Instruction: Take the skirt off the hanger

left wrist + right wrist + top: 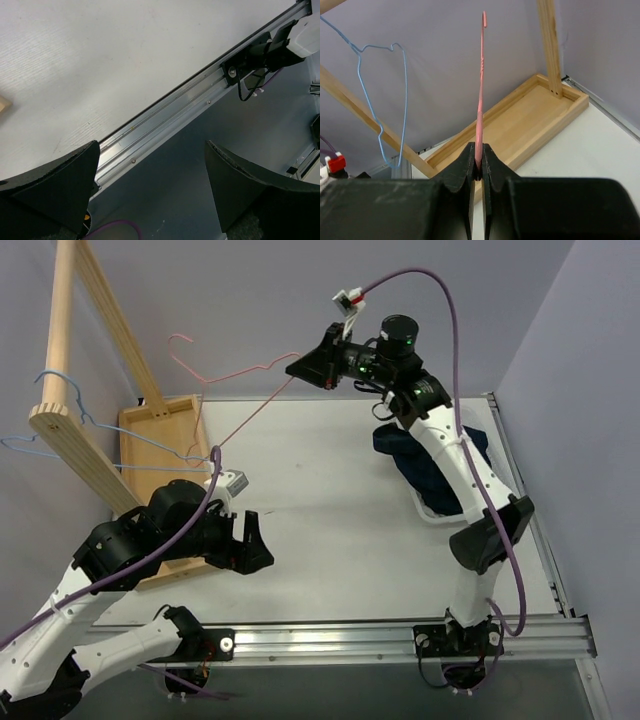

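Pinching a pink hanger [480, 100], right gripper [477, 155] is clamped, left gripper [150, 150] spread empty near-left; light, springy, slippery blue hanger [372, 102] hangs bare far-left on wooden rack [70, 430], best gripped at its shoulder; skirt seemingly in the white basket at right.

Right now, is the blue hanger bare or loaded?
Bare: the hanger is just wire, hooked over the rack; nothing hangs from it.

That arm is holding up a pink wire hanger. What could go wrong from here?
1. The right gripper pinches only thin wire of the pink hanger, so it could twist or slip from the shut jaws.
2. From above, its far end seems to reach the blue hanger on the wooden rack; moving could snag both.
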`<act>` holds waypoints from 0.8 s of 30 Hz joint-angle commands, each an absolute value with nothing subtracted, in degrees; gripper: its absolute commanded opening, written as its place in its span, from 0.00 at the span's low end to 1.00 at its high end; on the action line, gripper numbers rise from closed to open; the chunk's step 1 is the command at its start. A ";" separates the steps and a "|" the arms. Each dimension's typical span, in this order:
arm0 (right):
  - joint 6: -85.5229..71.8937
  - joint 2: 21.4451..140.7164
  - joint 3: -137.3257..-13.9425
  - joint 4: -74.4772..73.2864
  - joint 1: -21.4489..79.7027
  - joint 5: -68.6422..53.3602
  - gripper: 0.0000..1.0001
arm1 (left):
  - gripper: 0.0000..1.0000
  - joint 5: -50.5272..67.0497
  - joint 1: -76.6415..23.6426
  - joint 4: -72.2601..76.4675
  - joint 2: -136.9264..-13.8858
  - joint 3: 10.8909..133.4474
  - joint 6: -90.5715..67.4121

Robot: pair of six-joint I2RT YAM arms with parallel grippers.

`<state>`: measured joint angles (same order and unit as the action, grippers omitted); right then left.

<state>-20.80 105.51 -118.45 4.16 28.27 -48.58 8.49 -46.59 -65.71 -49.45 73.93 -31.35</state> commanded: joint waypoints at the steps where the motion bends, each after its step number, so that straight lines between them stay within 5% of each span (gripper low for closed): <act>1: -18.20 109.66 -126.79 8.71 32.07 -48.96 0.00 | 0.94 6.94 -47.02 -66.62 -49.13 72.51 -32.08; 24: -17.49 128.84 -149.76 15.64 46.58 -45.44 0.00 | 0.94 8.09 -47.90 -65.13 -41.13 65.39 -37.35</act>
<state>-16.23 128.64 -145.40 8.08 45.58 -45.65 7.99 -47.57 -67.00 -41.17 65.10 -36.42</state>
